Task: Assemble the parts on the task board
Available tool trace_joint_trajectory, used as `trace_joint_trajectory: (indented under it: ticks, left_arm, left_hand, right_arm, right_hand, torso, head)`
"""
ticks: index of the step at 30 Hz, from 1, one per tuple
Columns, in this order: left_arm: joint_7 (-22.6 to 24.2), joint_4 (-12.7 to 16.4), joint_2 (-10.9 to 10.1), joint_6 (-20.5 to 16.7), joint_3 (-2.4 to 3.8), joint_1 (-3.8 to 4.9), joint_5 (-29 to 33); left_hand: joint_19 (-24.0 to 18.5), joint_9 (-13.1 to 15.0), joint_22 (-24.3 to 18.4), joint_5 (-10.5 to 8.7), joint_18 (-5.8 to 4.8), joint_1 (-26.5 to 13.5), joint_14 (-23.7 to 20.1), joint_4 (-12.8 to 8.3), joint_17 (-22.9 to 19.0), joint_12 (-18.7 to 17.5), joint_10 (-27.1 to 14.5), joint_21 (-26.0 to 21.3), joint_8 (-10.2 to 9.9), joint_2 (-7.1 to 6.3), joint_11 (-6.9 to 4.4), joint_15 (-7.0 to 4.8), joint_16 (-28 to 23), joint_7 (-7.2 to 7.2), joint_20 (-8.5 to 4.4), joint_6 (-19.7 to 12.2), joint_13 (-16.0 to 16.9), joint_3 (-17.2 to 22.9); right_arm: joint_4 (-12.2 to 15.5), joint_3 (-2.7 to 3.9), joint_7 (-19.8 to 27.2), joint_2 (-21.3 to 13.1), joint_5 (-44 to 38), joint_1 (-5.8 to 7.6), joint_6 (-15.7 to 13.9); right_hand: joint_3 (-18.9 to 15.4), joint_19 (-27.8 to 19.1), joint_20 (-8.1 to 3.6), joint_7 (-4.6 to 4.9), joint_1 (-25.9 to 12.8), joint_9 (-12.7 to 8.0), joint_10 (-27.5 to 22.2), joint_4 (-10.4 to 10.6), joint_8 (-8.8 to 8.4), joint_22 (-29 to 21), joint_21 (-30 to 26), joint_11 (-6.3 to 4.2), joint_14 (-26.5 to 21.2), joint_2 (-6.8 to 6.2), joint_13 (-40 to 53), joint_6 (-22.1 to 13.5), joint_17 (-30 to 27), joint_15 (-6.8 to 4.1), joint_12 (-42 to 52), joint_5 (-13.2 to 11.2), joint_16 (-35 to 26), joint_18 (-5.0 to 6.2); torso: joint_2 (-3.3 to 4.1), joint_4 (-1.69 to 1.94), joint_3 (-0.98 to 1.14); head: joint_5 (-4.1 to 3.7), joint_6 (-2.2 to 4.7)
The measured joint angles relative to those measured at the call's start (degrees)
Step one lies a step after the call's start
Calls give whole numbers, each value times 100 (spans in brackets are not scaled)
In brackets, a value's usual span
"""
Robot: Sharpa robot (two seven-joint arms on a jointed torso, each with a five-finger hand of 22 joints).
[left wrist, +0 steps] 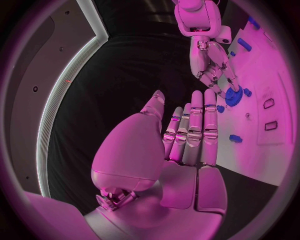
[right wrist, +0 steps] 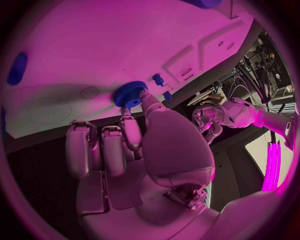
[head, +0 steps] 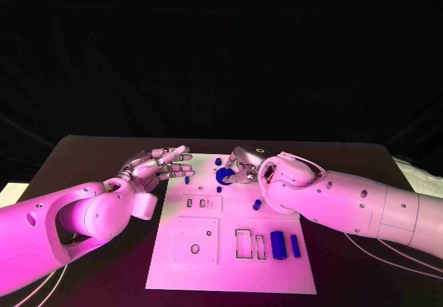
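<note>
Where fingertips meet: blue knob (right wrist: 130, 93) against right hand (right wrist: 134, 150) (board's far end).

Head view: right hand's fingertips touch the round blue knob (head: 226, 178), most of it in sight | small blue pieces (head: 216, 162) at the task board (head: 231, 272) far edge too small to identify | right wrist view: blue part (right wrist: 203, 2) cut off by the circle's rim.

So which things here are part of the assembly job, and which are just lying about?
Job:
task board
blue round knurled part, pinched by right hand
blue long parts on the board
left hand, open beside the board

Lying about:
black table
</note>
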Motion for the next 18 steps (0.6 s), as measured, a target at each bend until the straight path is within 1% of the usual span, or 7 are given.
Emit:
trace_joint_trajectory:
  ticks: [2, 4, 7, 9, 12, 16, 18]
  left_arm:
    - [-1, -3, 0, 2, 0, 0, 0]
    - [-2, -5, 1, 4, 0, 0, 0]
    - [-3, -6, 2, 6, 0, 0, 0]
    - [-4, -7, 3, 7, 0, 0, 0]
    - [-5, -10, 3, 8, -2, -1, 0]
    - [-6, -11, 2, 9, -2, -1, 0]
    - [-6, -11, 2, 10, -2, -1, 0]
  left_hand:
    - [0, 0, 0, 0, 0, 0, 0, 0, 0, 0, 0, 0, 0, 0, 0, 0, 0, 0, 0, 0, 0, 0]
    - [0, 0, 0, 0, 0, 0, 0, 0, 0, 0, 0, 0, 0, 0, 0, 0, 0, 0, 0, 0, 0, 0]
    - [0, 0, 0, 0, 0, 0, 0, 0, 0, 0, 0, 0, 0, 0, 0, 0, 0, 0, 0, 0, 0, 0]
    - [0, 0, -1, 0, -1, 0, 0, 0, 0, 0, 0, 0, 0, 0, 0, 0, 0, 0, 0, 0, 0, 0]
    - [0, 0, -1, 0, 0, 0, 0, 0, 0, 0, 0, 0, 0, 0, 0, 0, 0, 0, 0, 0, 0, 0]
    - [0, 0, -1, 0, 0, 0, 0, 0, -1, 0, 0, 0, 0, 0, 0, 0, 0, 0, 0, 0, 0, 0]
    - [0, 0, -1, 0, 0, 0, 0, 0, -1, 0, 0, 0, 0, 0, 0, 0, 0, 0, 0, 0, 0, 0]
  right_arm:
    - [-16, 2, 0, 9, -7, 2, 2]
    - [-36, 4, -1, 23, -19, 4, 7]
    - [-53, 10, -1, 41, -39, 8, 14]
    - [-58, 14, -1, 50, -57, 12, 13]
    - [-60, 15, 4, 55, -67, 14, -21]
    - [-55, 3, 28, 32, -59, 0, -158]
    - [-40, -2, 49, 8, -42, -8, -268]
  right_hand:
    - [50, 0, 0, -29, 54, -2, 0, -50, -5, 0, 0, 0, 0, 35, 14, 29, 0, 0, 0, -79, 0, 0]
    - [115, 0, 0, -9, 127, -4, -1, -115, -11, 0, 0, 1, 0, 48, 15, 50, 0, 0, 1, -112, 0, 0]
    - [246, 0, 0, -22, 230, -4, -1, -199, -21, -1, 0, 1, 0, 40, 22, 127, 0, 0, 1, -144, 0, -1]
    - [356, 0, 0, -33, 267, -5, 1, -260, 6, -1, 0, -1, 0, 77, 36, 199, 0, 1, 1, -166, 0, 0]
    - [451, 22, -22, -17, 267, -5, 43, -275, 90, -1, 0, -43, -5, 77, 48, 246, 3, -4, 0, -188, 0, 0]
    - [493, 22, -22, -8, 267, -5, 62, -252, 95, -1, 0, -62, 1, 77, 56, 257, 4, -43, 19, -191, 0, -3]
    - [527, 43, -43, -7, 266, -5, 64, -233, 95, -1, 0, -63, 2, 79, 63, 258, 4, -43, 29, -205, 0, -62]
  torso:
    - [1, -1, 1]
    - [1, -1, 1]
    - [1, 3, 1]
    - [1, 7, 1]
    - [1, 8, 1]
    - [1, 3, 3]
    - [1, 2, 4]
  head:
    - [-4, -1]
    - [-4, -3]
    - [-7, -7]
    - [-8, -13]
    - [-1, -16]
    - [5, -9]
    - [5, -7]
